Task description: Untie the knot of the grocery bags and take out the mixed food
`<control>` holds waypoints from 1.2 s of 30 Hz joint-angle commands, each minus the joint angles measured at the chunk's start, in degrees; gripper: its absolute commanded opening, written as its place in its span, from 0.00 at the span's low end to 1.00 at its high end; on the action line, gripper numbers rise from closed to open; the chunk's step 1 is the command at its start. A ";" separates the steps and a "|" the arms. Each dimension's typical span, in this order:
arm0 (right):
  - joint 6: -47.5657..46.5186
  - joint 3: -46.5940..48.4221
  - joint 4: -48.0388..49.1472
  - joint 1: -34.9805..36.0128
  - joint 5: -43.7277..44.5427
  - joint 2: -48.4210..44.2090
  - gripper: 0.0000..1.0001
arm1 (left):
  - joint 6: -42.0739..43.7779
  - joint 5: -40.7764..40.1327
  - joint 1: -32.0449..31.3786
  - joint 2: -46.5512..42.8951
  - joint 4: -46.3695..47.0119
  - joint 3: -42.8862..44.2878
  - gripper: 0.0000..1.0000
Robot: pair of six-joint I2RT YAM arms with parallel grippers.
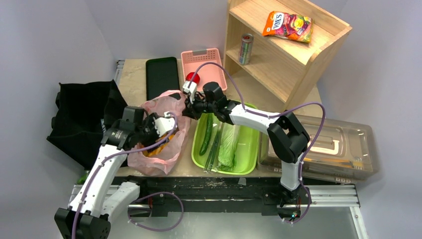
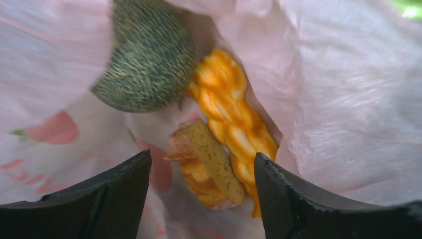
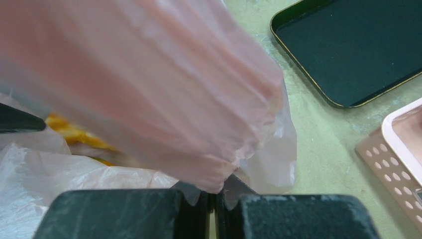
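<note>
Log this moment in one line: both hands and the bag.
left hand: open, inside pink bag, over braided bread | right hand: shut on bag edge, holding it up | cucumber, cabbage: in green tub

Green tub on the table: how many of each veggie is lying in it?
cucumber: 1
napa cabbage: 1
bunch of thin green stalks: 1
Total: 3, all lying in the green tub.

The top camera looks down from behind the arm bases, the whole table (image 1: 130,79) in shot. The left wrist camera peers close into the pink bag (image 2: 348,99). The right wrist camera hugs the bag's outside, and both catch the braided bread (image 2: 229,109).
</note>
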 commanded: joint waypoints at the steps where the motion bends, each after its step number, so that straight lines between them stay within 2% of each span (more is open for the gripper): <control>1: -0.25 0.79 0.60 0.62 -1.22 -3.14 0.00 | 8.75 -6.48 0.41 -1.56 7.29 -6.96 0.78; 6: -0.23 0.68 0.46 0.54 -1.03 -2.67 0.00 | 8.63 -7.21 0.45 -0.77 14.52 -12.89 0.83; 10: -0.25 0.90 0.33 0.55 -0.74 -2.49 0.00 | 10.23 -12.69 0.41 3.06 21.02 -16.59 0.88; 13: -0.08 0.95 0.18 0.60 -0.80 -2.25 0.00 | 9.29 -14.86 0.41 6.73 22.22 -16.66 0.87; 14: -0.07 1.02 0.11 0.56 -0.78 -2.25 0.00 | 9.11 -14.96 0.41 7.48 21.64 -16.43 0.84; 15: -0.07 1.07 0.03 0.56 -0.65 -2.21 0.00 | 8.92 -14.97 0.34 7.88 20.60 -16.20 0.76; 18: -0.16 1.13 0.14 0.56 -0.64 -2.22 0.00 | 8.27 -10.57 0.41 6.12 13.08 -13.17 0.48; 23: -0.67 1.32 -0.01 0.53 -0.91 -2.05 0.00 | 5.55 1.40 0.30 -5.99 1.82 -5.91 0.03; 24: -0.75 1.45 -0.16 0.54 -0.71 -2.00 0.00 | 4.11 2.21 0.32 -7.91 0.85 -4.19 0.00; 27: -0.96 1.68 -0.34 0.59 -0.59 -1.66 0.00 | 0.11 4.99 0.40 -10.79 -1.77 3.04 0.00; 32: -0.88 2.20 -0.64 0.62 -0.69 -0.99 0.00 | -9.79 13.43 0.37 -9.12 -0.48 17.36 0.00; 34: -0.98 2.20 -0.62 0.65 -0.77 -0.99 0.00 | -17.47 12.29 0.38 -6.11 4.44 23.52 0.00; 36: -1.27 1.94 -0.62 0.76 -0.85 -1.12 0.00 | -26.10 7.54 0.39 0.12 9.49 31.04 0.00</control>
